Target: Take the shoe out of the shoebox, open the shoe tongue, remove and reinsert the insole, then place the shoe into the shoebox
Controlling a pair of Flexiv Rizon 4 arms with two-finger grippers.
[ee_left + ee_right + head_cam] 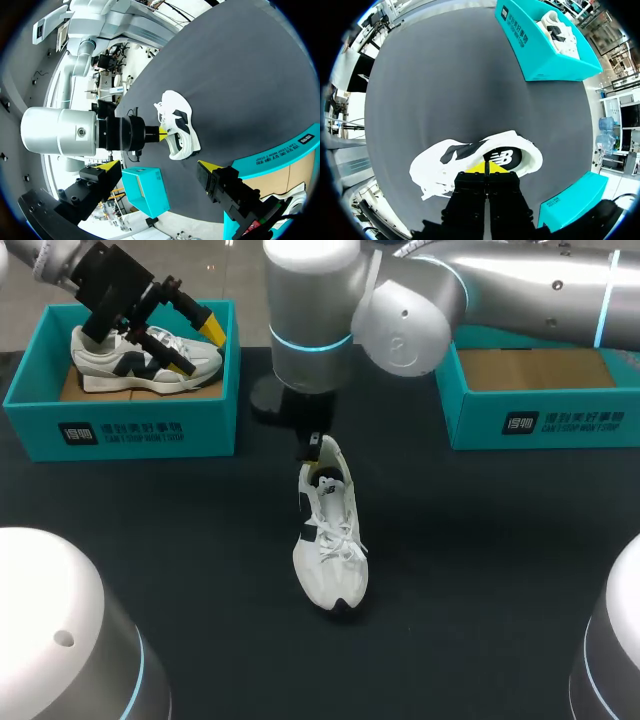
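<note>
A white shoe with black trim (332, 540) lies on the black table, toe toward the front edge. My right gripper (315, 448) is shut, and its yellow tips (487, 167) reach into the shoe's heel opening, over the black insole (504, 157). Whether they pinch the insole I cannot tell. A second white shoe (145, 360) sits in the teal shoebox (120, 425) at the back left. My left gripper (195, 345) hangs open just above that shoe, holding nothing. In the left wrist view its fingers (210, 167) stand wide apart, with the table shoe (179, 125) far ahead of them.
Another teal shoebox (540, 420) at the back right holds only its brown cardboard floor. My right arm's thick joints (310, 310) hang over the back middle of the table. Bare black tabletop (480, 570) surrounds the shoe.
</note>
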